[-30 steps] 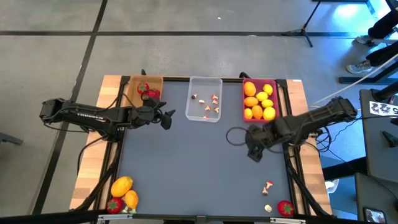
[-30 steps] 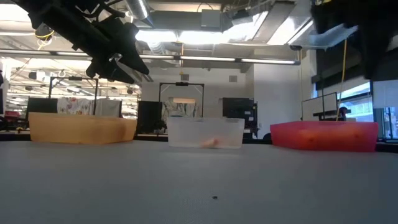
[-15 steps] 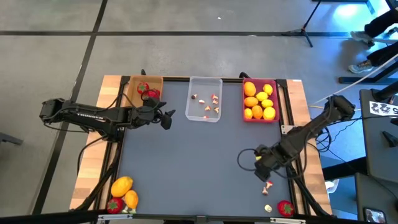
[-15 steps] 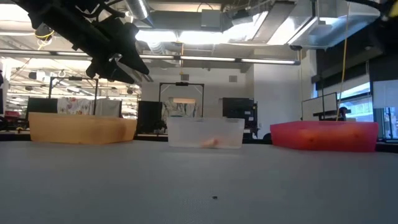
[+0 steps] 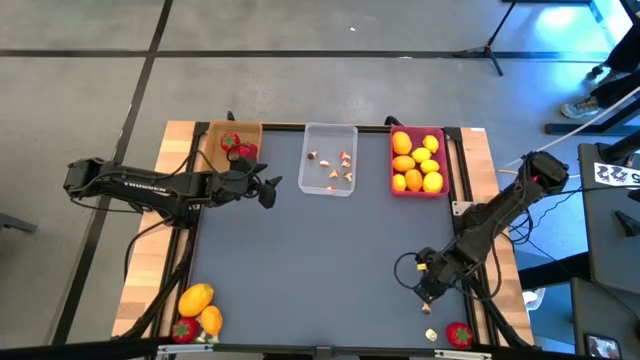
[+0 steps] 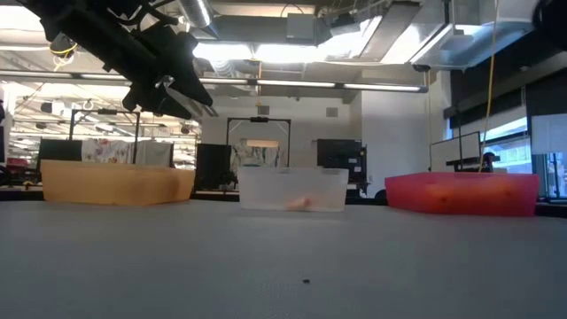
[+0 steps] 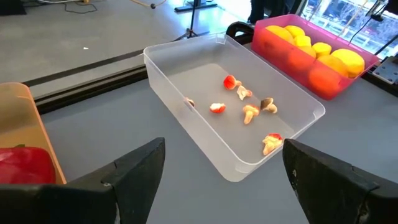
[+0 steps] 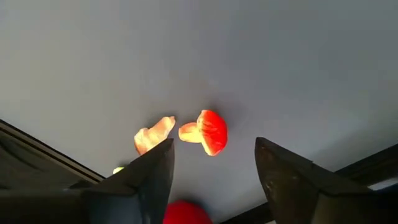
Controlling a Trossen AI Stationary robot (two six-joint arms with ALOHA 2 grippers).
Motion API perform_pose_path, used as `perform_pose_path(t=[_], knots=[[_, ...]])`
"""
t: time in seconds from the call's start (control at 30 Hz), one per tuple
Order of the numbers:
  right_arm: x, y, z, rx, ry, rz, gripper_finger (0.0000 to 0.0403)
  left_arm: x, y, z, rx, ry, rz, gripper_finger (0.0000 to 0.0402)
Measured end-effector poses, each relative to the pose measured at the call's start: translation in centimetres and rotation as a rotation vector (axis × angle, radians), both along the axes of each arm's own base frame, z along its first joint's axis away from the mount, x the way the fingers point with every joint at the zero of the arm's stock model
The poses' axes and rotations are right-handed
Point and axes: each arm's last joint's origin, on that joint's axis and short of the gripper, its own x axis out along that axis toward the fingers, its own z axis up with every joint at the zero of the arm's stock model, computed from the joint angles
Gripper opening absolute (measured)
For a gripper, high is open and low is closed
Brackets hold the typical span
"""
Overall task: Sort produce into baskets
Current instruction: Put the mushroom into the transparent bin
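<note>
Hovering low over red-capped mushroom (image 8: 205, 132) near table's front right corner: right gripper (image 8: 211, 168), fingers apart, straddling it, nothing gripped; mushroom partly hidden under gripper in high view. Waiting beside tan basket (image 5: 217, 133): left gripper (image 5: 268, 190), fingers spread, empty; clear basket (image 7: 186, 74) ahead, pink basket (image 7: 292, 53) beyond.

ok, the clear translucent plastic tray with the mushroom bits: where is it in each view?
High view: clear translucent plastic tray, back row, centre.
Low view: centre, far edge of the table.
Left wrist view: centre, ahead of the left end effector.
Right wrist view: not in it.
Shared landmark: magenta-pink tray beside it.
</note>
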Motion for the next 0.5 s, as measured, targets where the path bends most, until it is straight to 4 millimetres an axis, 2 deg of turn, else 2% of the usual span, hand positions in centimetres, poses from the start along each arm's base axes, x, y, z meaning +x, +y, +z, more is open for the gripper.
perform_pose_path(t=[0.27,0.5], knots=[[-0.6,0.3,-1.3,0.025,-0.015,-0.024,0.0182,0.0,0.0,0.0,-0.001,0.0,0.0,0.0318],[-0.5,0.4,-2.2,0.023,-0.012,-0.018,0.0132,0.0,0.0,0.0,0.0,0.005,0.0,0.0318]])
